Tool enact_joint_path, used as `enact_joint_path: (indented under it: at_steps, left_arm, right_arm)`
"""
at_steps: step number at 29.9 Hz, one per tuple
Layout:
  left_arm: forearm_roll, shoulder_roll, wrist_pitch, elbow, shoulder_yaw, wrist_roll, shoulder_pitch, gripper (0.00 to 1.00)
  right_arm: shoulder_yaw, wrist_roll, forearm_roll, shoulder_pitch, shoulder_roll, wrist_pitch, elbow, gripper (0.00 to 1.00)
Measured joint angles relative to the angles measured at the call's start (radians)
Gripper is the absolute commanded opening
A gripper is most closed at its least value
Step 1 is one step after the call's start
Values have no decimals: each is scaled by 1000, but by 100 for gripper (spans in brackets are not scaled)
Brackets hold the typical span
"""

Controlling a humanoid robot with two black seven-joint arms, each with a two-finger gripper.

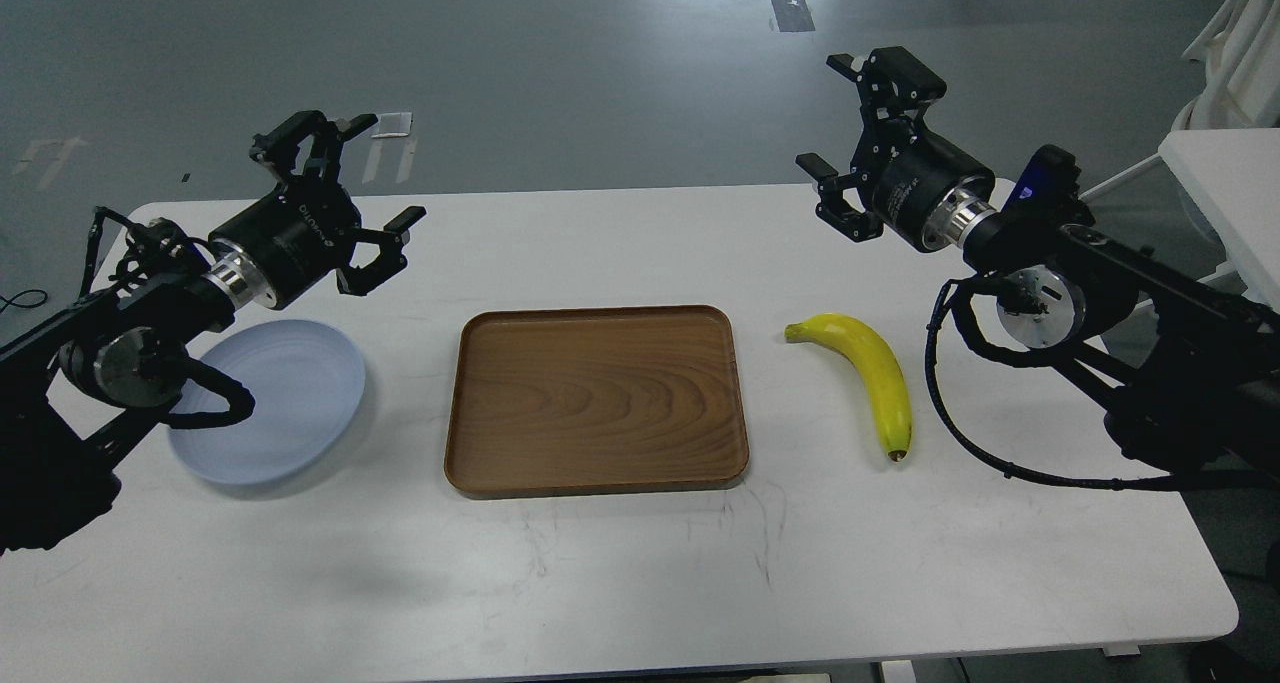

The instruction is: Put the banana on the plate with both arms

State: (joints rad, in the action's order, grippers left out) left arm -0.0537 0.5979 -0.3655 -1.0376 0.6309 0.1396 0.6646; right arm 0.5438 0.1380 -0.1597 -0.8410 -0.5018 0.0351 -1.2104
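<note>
Hiding plate (300, 403) edge: left arm (120, 353); banana (868, 368) fully visible.

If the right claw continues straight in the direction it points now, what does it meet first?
Probably nothing. The open right claw points up and away, toward the far table edge and the floor beyond. The banana lies behind it, nearer the robot. Depth is uncertain.
</note>
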Motion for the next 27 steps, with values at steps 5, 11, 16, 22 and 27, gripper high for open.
enact_joint_path:
  at_steps: [5, 11, 16, 22, 27]
  left_arm:
    - [-4, 10, 7, -13, 18, -5, -16, 98]
    - [-2, 11, 30, -17, 22, -8, -8, 98]
    - [-5, -1, 40, -15, 20, -6, -6, 98]
    - [-9, -7, 45, -12, 19, -6, -13, 98]
    - [-9, -13, 48, -14, 22, -8, -15, 98]
  right_arm:
    - [0, 0, 0, -1, -4, 0, -4, 100]
    - [0, 0, 0, 4, -13, 0, -6, 100]
    - [1, -1, 0, -4, -17, 0, -6, 100]
    - [2, -2, 0, -10, -22, 0, -7, 100]
    - [6, -2, 0, -10, -22, 4, -5, 100]
